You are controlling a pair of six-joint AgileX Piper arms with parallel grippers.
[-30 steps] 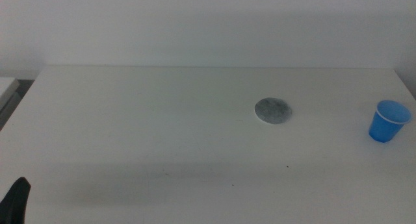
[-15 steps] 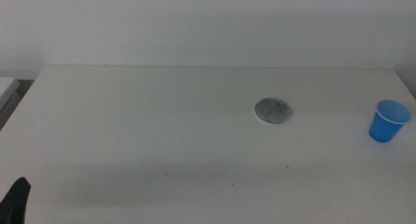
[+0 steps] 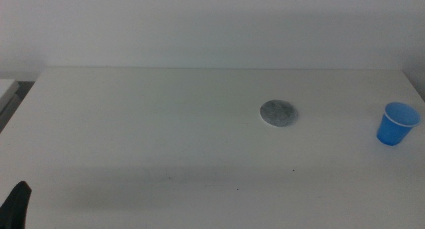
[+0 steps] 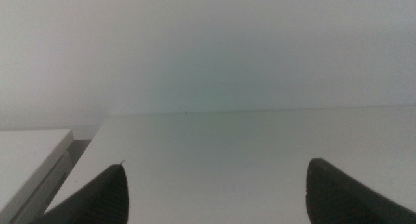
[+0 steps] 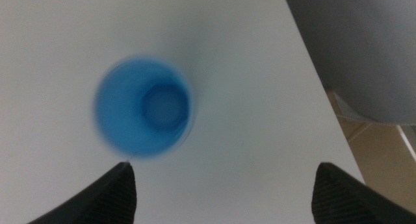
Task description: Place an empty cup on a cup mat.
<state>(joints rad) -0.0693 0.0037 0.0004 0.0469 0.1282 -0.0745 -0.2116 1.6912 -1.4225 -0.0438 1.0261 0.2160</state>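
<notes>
The blue cup (image 3: pixel 398 123) stands upright and empty on the white table (image 3: pixel 166 123), near its right edge. The grey cup mat (image 3: pixel 279 113) lies flat in the table's middle right, well to the left of the cup, with nothing on it. My right gripper (image 5: pixel 224 165) is open and hovers above the cup (image 5: pixel 144 107), looking down into it; the cup sits off to one side of the jaws. This gripper is out of the middle view. My left gripper (image 3: pixel 16 206) waits at the front left corner, open (image 4: pixel 219 164), with only bare table ahead.
The table's right edge (image 5: pixel 312 68) runs close to the cup, with floor beyond it. A second white surface (image 4: pixel 32 152) stands beside the table's left edge, also in the middle view (image 3: pixel 6 89). A white wall rises behind the table.
</notes>
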